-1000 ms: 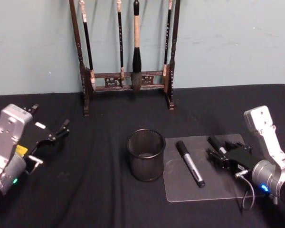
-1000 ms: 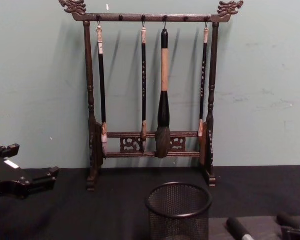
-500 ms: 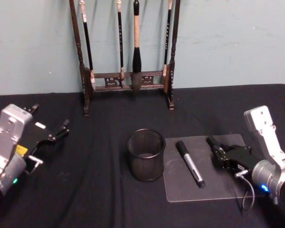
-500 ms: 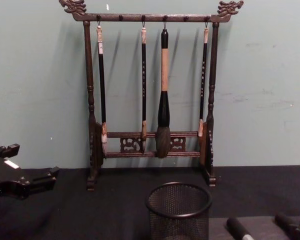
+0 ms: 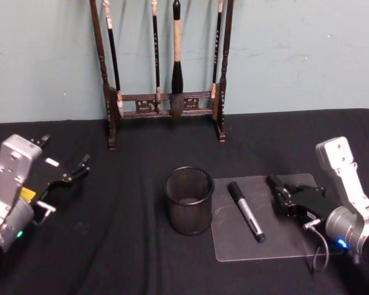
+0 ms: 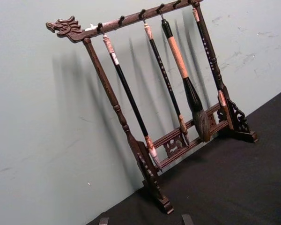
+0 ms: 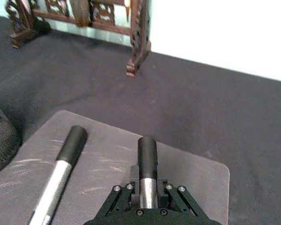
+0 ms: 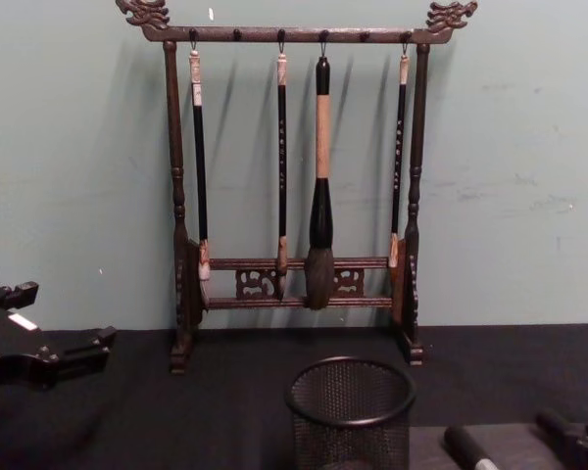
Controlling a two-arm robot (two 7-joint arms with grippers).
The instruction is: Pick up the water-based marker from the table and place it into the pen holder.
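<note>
Water-based marker (image 7: pixel 147 154) — light, stiff, slick — sits clamped at its silver barrel in my right fingers (image 7: pixel 171 196); left fingers (image 5: pixel 81 166) parked, spread open.

A tall dark wooden rack (image 8: pixel 173 196) with dragon heads on top stands by the pale green wall (image 8: pixel 510 147), four brushes (image 8: pixel 320 225) hang from it, and a clear mat (image 5: pixel 283 236) lies in front.
</note>
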